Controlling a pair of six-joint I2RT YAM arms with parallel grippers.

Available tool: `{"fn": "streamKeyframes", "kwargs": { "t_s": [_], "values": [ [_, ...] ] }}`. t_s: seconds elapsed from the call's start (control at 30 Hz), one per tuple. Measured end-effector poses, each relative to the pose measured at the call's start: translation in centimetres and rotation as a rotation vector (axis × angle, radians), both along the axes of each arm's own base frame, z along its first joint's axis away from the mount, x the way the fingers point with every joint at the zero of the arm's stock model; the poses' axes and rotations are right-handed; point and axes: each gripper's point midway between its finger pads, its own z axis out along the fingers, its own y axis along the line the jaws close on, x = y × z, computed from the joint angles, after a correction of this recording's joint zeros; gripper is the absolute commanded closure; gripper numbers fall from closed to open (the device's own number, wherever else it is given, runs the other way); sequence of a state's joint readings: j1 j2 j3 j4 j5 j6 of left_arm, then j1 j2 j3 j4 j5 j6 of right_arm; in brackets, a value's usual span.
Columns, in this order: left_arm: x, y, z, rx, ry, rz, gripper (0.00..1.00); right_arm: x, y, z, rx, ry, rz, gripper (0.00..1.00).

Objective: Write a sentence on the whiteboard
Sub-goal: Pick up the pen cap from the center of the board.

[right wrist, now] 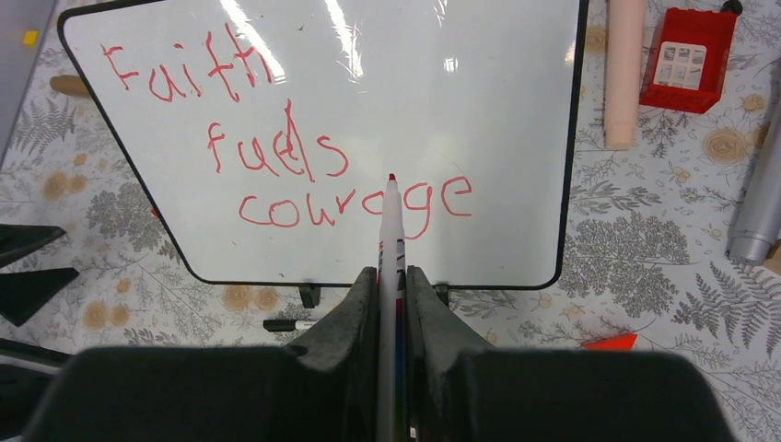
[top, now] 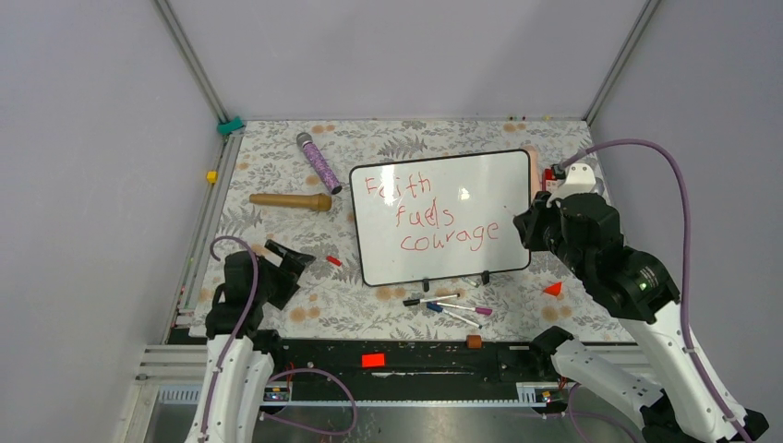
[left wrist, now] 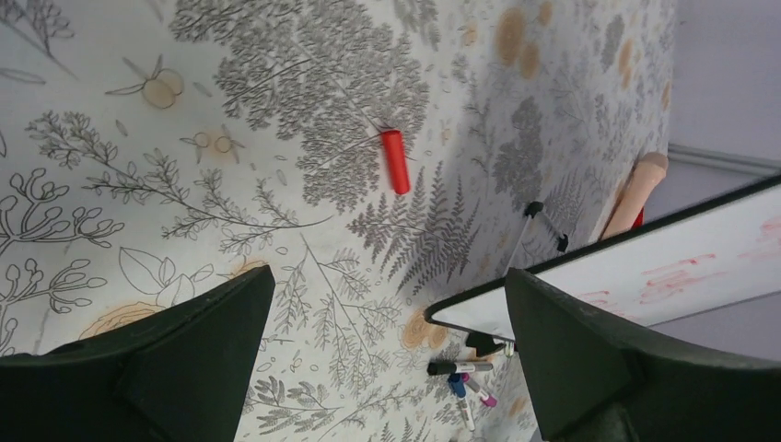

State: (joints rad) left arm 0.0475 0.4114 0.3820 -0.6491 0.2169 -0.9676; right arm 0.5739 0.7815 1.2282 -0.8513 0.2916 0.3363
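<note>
Crouched low at near left with left gripper (left wrist: 389, 276) splayed wide, raised at right with right gripper (right wrist: 391, 276) pinched on a marker (right wrist: 390, 221).

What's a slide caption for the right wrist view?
Right jaws clamp a red-tipped marker aimed at the whiteboard, sentence "Faith fuels courage" written.

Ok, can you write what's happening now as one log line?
whiteboard: sentence in red, three lines | right fingers: shut on marker, tip by "courage" | left fingers: open, holding nothing
</note>
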Motion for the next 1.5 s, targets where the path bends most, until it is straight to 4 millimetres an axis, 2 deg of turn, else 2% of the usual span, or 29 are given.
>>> {"fn": "streamKeyframes", "kwargs": {
  "t_s": [0.1,0.17,0.27,0.37,0.43,0.53,0.6,0.67,0.77,0.93,1.13,1.23,1.37,1.43,1.47,1.5],
  "values": [
    [-0.1,-0.4,-2.0,-0.065,0.052,0.03,0.05,-0.2,0.1,0.6,0.021,-0.025,0.01,1.0],
    [0.4,-0.3,-1.7,-0.074,0.036,0.046,0.09,-0.4,0.1,1.1,0.038,-0.049,0.017,1.0],
    [1.6,0.2,-1.2,-0.06,0.043,0.07,0.1,-0.8,0.0,2.0,0.063,-0.083,0.024,1.0],
    [2.7,0.3,-2.1,-0.047,0.133,0.088,0.17,-0.8,0.1,2.4,0.08,-0.106,0.029,1.0],
    [3.0,0.0,-3.1,-0.029,0.208,0.09,0.19,-0.6,0.3,2.2,0.082,-0.104,0.034,1.0],
    [3.2,-1.8,-4.4,0.016,0.314,0.044,0.25,-0.4,0.7,1.6,0.076,-0.087,0.044,1.0],
    [3.6,-2.8,-4.5,0.048,0.35,0.024,0.31,-0.3,0.8,1.3,0.072,-0.08,0.047,1.0],
    [4.6,-3.5,-4.3,0.081,0.365,0.024,0.33,-0.2,0.9,1.0,0.067,-0.072,0.048,1.0],
    [5.8,-3.5,-4.3,0.111,0.369,0.062,0.39,-0.1,0.9,0.7,0.065,-0.07,0.049,1.0],
    [6.0,-2.8,-6.5,0.15,0.455,0.113,0.44,-0.3,0.8,0.4,0.068,-0.074,0.047,1.0],
    [7.3,-3.6,-8.0,0.163,0.523,0.117,0.5,-0.5,0.7,0.3,0.073,-0.077,0.043,1.0],
    [7.7,-4.0,-8.1,0.157,0.528,0.122,0.58,-0.6,0.6,0.4,0.078,-0.081,0.042,1.0],
    [7.6,-4.8,-8.7,0.154,0.548,0.123,0.81,-0.8,0.4,0.2,0.08,-0.083,0.036,1.0],
    [7.5,-5.4,-8.8,0.151,0.55,0.125,0.96,-0.7,0.4,0.1,0.081,-0.079,0.033,1.0],
    [7.4,-5.7,-8.8,0.148,0.551,0.128,1.0,-0.7,0.4,0.0,0.081,-0.077,0.031,1.0],
    [7.4,-5.7,-8.8,0.146,0.551,0.131,1.0,-0.7,0.4,-0.1,0.081,-0.074,0.031,1.0]
  ]
}}
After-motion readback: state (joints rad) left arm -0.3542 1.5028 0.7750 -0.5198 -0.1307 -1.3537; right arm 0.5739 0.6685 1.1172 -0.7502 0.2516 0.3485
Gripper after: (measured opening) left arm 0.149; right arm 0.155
